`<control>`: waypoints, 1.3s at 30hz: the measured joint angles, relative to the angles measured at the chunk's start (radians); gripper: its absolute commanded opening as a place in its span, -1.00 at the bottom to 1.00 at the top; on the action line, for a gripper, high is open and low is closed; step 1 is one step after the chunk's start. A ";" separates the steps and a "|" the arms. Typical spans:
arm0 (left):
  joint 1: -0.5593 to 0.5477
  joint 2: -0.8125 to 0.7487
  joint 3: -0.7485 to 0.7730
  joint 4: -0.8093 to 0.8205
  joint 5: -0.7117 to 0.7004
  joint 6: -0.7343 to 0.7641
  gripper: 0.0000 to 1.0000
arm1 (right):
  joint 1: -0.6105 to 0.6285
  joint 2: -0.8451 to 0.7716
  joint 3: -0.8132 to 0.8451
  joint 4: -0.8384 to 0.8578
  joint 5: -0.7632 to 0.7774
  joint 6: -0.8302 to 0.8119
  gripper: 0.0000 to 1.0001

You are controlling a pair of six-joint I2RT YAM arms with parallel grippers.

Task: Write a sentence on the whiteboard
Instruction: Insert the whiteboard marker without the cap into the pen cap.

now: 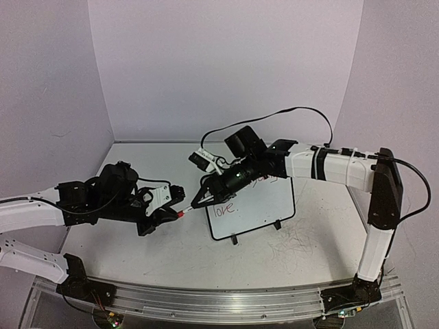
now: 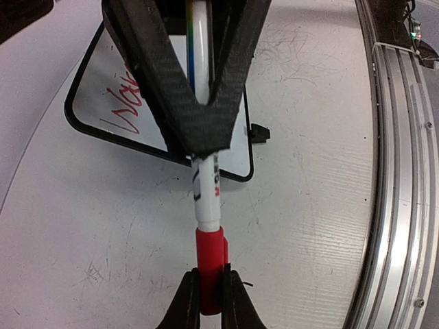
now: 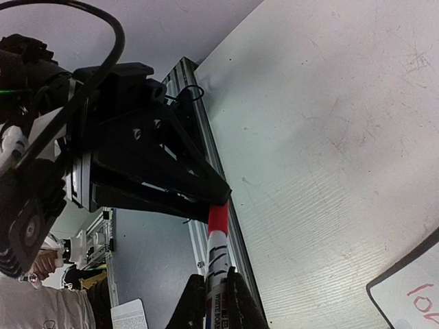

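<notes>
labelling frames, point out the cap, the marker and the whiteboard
cap point(image 2: 210, 264): left wrist view, middle of its red side
marker point(image 2: 206, 199): left wrist view, printed white barrel
whiteboard point(image 1: 264, 205): top view, bare white face

A scuffed white table point(image 1: 137, 253) carries faint dark scribble marks point(image 1: 296, 248) toward its near right corner. A ribbed aluminium rail point(image 1: 226, 303) runs along its near edge. Plain pale lilac walls point(image 1: 226, 62) rise just behind the back edge and along both side edges.
</notes>
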 measured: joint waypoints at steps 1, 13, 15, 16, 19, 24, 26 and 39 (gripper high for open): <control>-0.012 -0.001 0.000 0.003 -0.019 -0.001 -1.00 | 0.002 0.000 -0.002 0.003 -0.001 0.010 -1.00; -0.155 -0.003 0.000 -0.015 -0.228 0.006 -1.00 | 0.007 -0.033 -0.125 0.148 -0.043 0.148 -1.00; -0.186 0.010 0.000 -0.014 -0.278 0.009 -1.00 | 0.010 -0.042 -0.146 0.171 -0.041 0.190 -1.00; -0.197 0.019 0.000 -0.012 -0.299 0.009 -1.00 | 0.010 -0.045 -0.157 0.181 -0.038 0.212 -1.00; -0.219 0.046 0.000 -0.010 -0.341 0.014 -1.00 | 0.012 -0.052 -0.198 0.228 -0.031 0.286 -1.00; -0.242 0.080 0.000 0.009 -0.373 0.022 -0.99 | 0.013 -0.095 -0.309 0.359 -0.013 0.429 -1.00; -0.245 0.087 0.000 0.020 -0.373 0.020 -0.83 | 0.014 -0.113 -0.338 0.384 -0.001 0.453 -1.00; -0.276 0.030 0.080 0.188 -0.294 -0.236 0.58 | 0.018 -0.417 -0.649 0.437 0.238 0.198 -1.00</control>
